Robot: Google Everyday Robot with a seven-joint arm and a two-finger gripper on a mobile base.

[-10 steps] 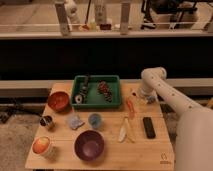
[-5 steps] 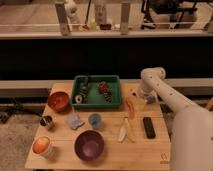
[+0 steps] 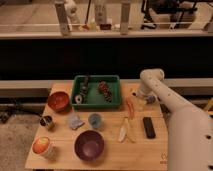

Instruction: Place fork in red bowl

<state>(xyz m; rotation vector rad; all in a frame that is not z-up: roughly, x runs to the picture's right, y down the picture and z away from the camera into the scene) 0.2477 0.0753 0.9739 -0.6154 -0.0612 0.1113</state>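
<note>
Little is changed from the frames before. The gripper (image 3: 142, 98) is kept low at the far right of the wooden tabletop (image 3: 140, 151), just right of the orange-handled tool (image 3: 130, 106), and nothing on the tabletop is seen to have shifted. Whether the gripper is wide or narrow cannot be told. The fork is too small to be made out with certainty. The red bowl (image 3: 58, 100), round and glossy inside, is set at the far left, well apart from the gripper, just left of a green rectangular tray (image 3: 97, 78). A larger, duller purple bowl (image 3: 89, 145) is set near the front edge. A flat black bar (image 3: 148, 127) is laid beside the smooth white arm (image 3: 175, 107).
</note>
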